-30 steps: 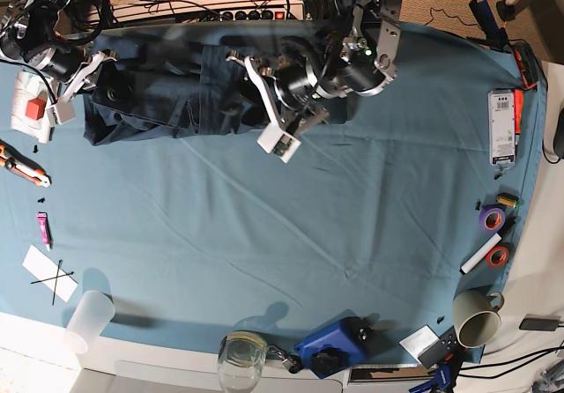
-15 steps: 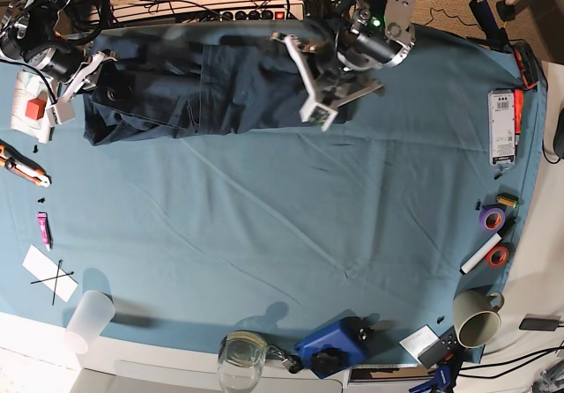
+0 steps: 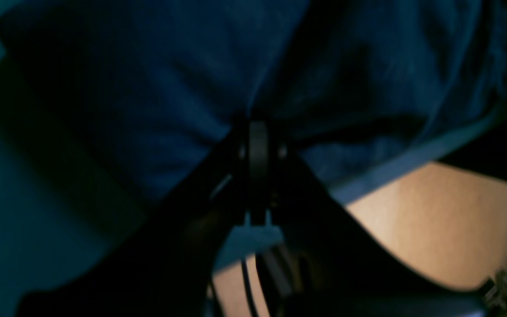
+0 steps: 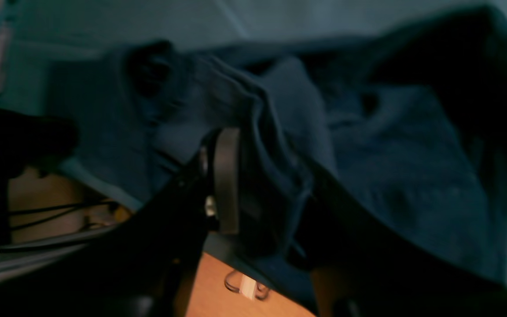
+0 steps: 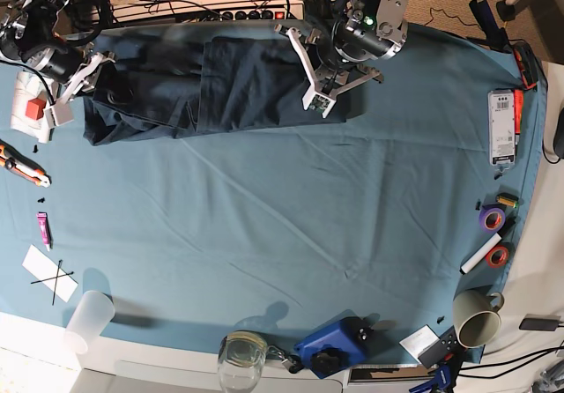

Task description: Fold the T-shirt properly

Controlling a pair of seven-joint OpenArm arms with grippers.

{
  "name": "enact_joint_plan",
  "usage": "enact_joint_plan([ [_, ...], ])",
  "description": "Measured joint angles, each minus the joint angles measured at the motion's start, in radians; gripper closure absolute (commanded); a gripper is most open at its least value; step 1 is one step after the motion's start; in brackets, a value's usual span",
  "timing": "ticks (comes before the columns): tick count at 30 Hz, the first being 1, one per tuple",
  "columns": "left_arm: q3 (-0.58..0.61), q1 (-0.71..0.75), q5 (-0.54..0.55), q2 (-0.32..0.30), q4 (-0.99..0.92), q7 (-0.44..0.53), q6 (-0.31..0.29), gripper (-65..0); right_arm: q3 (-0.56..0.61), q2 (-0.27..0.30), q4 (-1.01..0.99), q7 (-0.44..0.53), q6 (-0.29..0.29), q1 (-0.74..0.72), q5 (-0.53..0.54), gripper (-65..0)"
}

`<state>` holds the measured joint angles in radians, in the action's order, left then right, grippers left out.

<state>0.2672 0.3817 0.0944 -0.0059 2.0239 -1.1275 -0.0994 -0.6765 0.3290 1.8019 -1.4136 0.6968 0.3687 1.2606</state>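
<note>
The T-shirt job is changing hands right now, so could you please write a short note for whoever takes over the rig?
Left claw: shut but empty, above the T-shirt near the table's far edge.
Right claw: part open on the T-shirt, with a bunch of cloth between the jaws at the opposite end.
T-shirt: stretched in a long band along the far side of the teal tablecloth, still creased, folded over at least once.
Done: both claws are over the T-shirt.
Left: the next fold, probably bringing the ends together, then smoothing it flat.
</note>
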Motion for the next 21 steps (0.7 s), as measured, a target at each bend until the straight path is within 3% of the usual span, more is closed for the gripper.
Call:
enact_joint_plan([
  [9,0.0,-0.002,0.011,-0.003,0.203,-0.009,0.014,0.0,-0.153,-0.002,0.0,-0.003,0.0,-0.059,0.052,-13.4],
  [15,0.0,0.003,0.011,-0.003,0.202,-0.003,0.014,0.0,-0.217,0.04,0.0,-0.001,0.0,-0.049,-0.081,-32.5],
  [21,0.0,0.003,0.011,-0.003,0.202,0.01,0.014,0.0,-0.219,0.067,0.0,-0.002,0.0,-0.037,-0.142,-32.5],
])
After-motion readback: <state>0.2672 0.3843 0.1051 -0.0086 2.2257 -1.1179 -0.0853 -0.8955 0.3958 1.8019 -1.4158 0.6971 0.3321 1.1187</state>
